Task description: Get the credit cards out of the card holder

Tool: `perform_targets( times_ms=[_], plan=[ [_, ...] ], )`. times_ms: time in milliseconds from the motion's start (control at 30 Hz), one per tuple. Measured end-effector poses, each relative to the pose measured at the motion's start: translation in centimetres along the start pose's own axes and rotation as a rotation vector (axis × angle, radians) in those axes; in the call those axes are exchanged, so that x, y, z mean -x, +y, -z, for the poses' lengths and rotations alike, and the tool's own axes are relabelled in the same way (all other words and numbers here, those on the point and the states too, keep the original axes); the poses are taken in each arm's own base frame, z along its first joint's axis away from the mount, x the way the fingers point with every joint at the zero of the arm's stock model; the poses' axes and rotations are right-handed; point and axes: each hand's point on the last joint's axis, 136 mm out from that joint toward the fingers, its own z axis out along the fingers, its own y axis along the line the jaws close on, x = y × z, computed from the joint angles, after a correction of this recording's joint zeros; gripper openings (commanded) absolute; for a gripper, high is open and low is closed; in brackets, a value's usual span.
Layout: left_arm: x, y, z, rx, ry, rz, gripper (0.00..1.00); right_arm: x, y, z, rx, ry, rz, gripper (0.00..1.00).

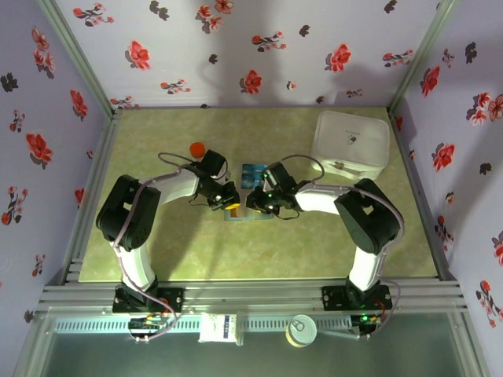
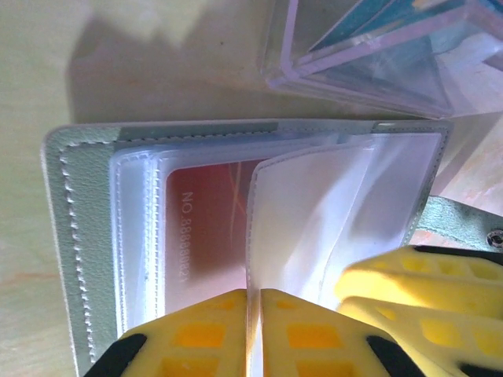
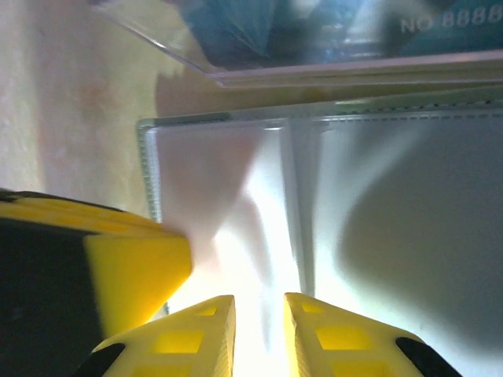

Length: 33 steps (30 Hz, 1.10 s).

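Note:
The card holder (image 1: pixel 238 214) lies open on the table between both grippers, with a grey stitched edge (image 2: pixel 78 236) and clear sleeves inside. One sleeve holds a reddish card (image 2: pixel 204 228) printed with a number. My left gripper (image 2: pixel 255 330) is shut on one upright sleeve leaf. My right gripper (image 3: pixel 259 330) hovers over the pale sleeves (image 3: pixel 393 236), jaws a narrow gap apart; its fingers (image 2: pixel 424 306) reach in from the right. Blue credit cards (image 1: pixel 252 176) lie just beyond the holder, inside a clear plastic box (image 2: pixel 369 71).
A big white rounded box (image 1: pixel 351 143) stands at the back right. An orange round object (image 1: pixel 197 148) sits behind the left arm. Floral walls close in the table on three sides.

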Motion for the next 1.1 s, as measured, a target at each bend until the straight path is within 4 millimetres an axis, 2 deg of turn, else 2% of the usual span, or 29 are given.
perform_targets(
  times_ms=[133,233,600,733,1100],
  plan=[
    [0.2,-0.9,0.2,-0.01,-0.004,-0.016,0.13,1.0,1.6,2.0,0.029,-0.062,0.023,0.25],
    [0.2,-1.7,0.3,-0.017,-0.007,-0.029,0.14,1.7,1.8,3.4,0.037,-0.107,0.027,0.25],
    [0.0,-4.6,0.5,-0.046,-0.009,-0.082,0.2,2.0,-0.4,6.5,-0.003,-0.19,-0.005,0.26],
    [0.0,-5.8,-0.3,-0.052,0.0,-0.097,0.22,2.0,-1.1,7.4,-0.015,-0.21,-0.014,0.26],
    [-0.6,-7.4,-2.7,-0.048,0.043,-0.122,0.26,1.6,-2.1,9.2,-0.041,-0.24,-0.025,0.28]
  ],
)
